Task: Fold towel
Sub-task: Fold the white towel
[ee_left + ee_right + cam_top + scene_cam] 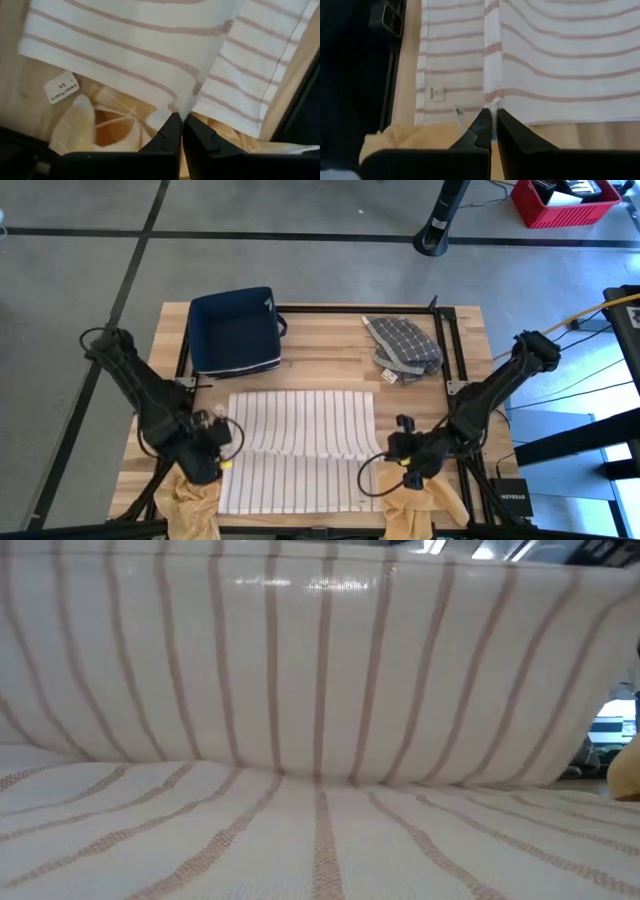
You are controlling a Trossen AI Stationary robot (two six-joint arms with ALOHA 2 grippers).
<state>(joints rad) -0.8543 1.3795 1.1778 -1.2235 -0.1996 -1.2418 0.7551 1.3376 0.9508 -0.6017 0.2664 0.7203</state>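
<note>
A white towel with thin brown stripes [300, 450] lies on the wooden table [330, 325], its far part doubled over toward the near edge. In the low view that fold [320, 670] rises as a hump above the flat layer [320, 830]. My left gripper [228, 448] is shut on the upper layer's left corner and my right gripper [385, 455] on its right corner. Both hang over the towel's near half. My left gripper pinches a corner of the towel's upper layer [175, 107] between its two fingers, coming steeply from above. The cloth spreads away from the fingertips [170, 127], held above the lower layer. My right gripper pinches the hemmed corner of the upper layer [492, 102] between its two fingers, slanting down from the table's right. The corner is held above the lower layer [450, 75], which lies flat on the table.
A dark blue fabric bin [235, 330] stands at the far left of the table and a crumpled grey checked cloth [403, 345] at the far right. Yellow cloths lie at the near left [192, 495] and near right [425, 500] corners, under the arms.
</note>
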